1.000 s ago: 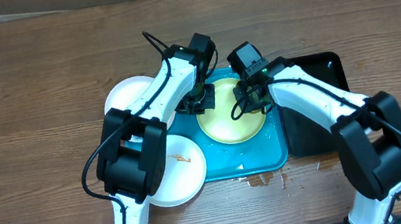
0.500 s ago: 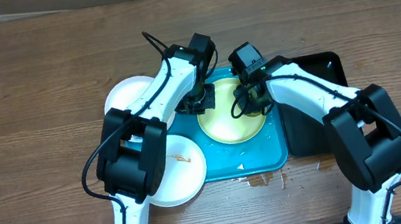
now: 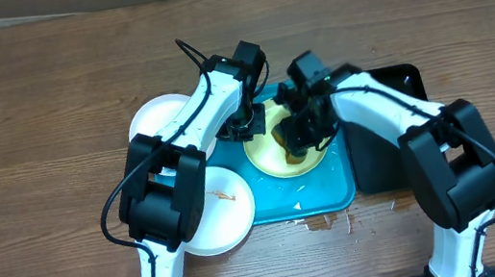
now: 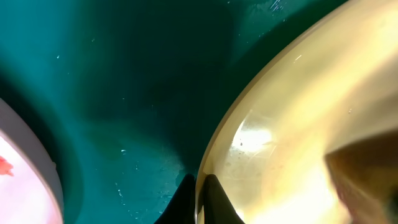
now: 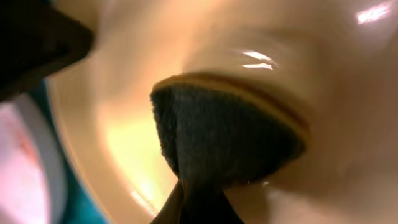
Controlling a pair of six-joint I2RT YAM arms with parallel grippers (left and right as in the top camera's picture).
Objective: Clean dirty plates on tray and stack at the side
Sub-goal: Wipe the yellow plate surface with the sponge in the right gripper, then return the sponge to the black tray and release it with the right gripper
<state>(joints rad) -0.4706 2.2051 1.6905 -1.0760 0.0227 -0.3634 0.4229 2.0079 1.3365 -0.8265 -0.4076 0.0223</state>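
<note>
— Status?
— Your left gripper [image 4: 198,186] is closed almost to touching and pinches the left rim of the glossy yellow plate [image 3: 275,162], which lies on the turquoise tray [image 3: 328,193]. Your right gripper [image 5: 189,196] clamps a coarse dark sponge [image 5: 224,134] pressed onto that plate.
— Room?
— Tight. The far white plate [image 3: 153,121] and the near white plate [image 3: 224,215] crowd the tray's left side, and the black tray [image 3: 376,167] sits just beside its right.
</note>
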